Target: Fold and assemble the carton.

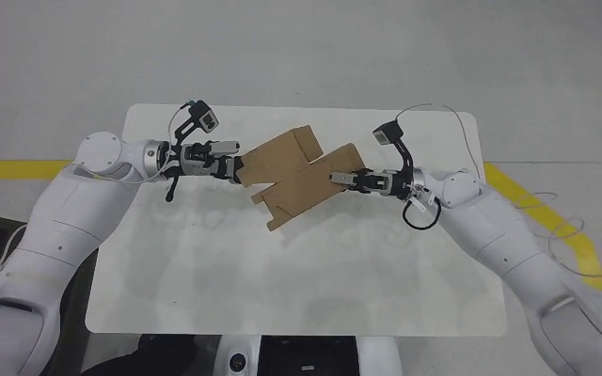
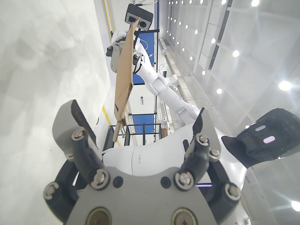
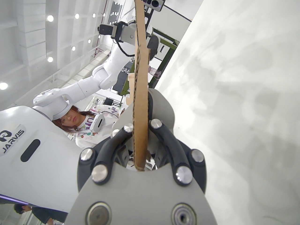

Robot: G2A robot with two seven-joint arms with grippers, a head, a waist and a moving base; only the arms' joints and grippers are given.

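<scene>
A flat, unfolded brown carton [image 1: 296, 174] hangs above the middle of the white table [image 1: 282, 282], held between the two arms. My right gripper [image 1: 335, 178] is shut on the carton's right edge; in the right wrist view the cardboard [image 3: 140, 71] runs edge-on between the closed fingers [image 3: 161, 108]. My left gripper [image 1: 239, 169] is at the carton's left end and stands open. In the left wrist view its fingers [image 2: 77, 118] are spread wide, and the carton [image 2: 123, 76] is seen edge-on just beyond them. Whether the left gripper touches the carton I cannot tell.
The white table has bare surface [image 1: 310, 282] in front of the carton and on both sides. Grey floor with a yellow tape line [image 1: 28, 169] surrounds the table. Loose cables [image 1: 451, 117] trail from the right wrist.
</scene>
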